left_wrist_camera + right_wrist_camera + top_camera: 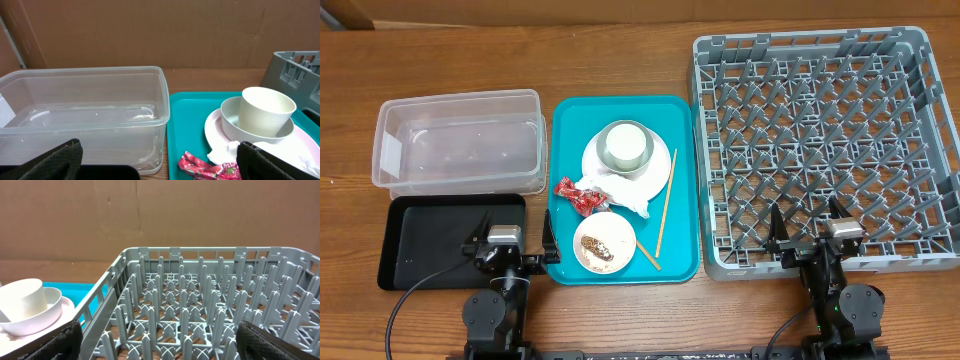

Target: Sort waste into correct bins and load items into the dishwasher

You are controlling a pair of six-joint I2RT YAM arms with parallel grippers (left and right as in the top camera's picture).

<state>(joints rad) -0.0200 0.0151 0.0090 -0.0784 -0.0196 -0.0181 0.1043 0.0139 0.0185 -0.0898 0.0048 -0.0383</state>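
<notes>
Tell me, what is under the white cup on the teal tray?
The cup stands in a greyish bowl, which rests on a pink plate. Whatever lies beneath the cup is covered.

Grey rack [210,310]; cup [22,297] in bowl [37,317]

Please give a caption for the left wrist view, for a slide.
Clear tub beside teal tray holding cup, bowl, plate, tissue, red wrapper.

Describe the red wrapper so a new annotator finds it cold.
Find the teal tray between the clear tub and the grey dish rack. Near its tub-side edge, beside the crumpled white tissue and below the pink plate in the overhead view, lies the red wrapper. It is the only shiny red thing there.
</notes>
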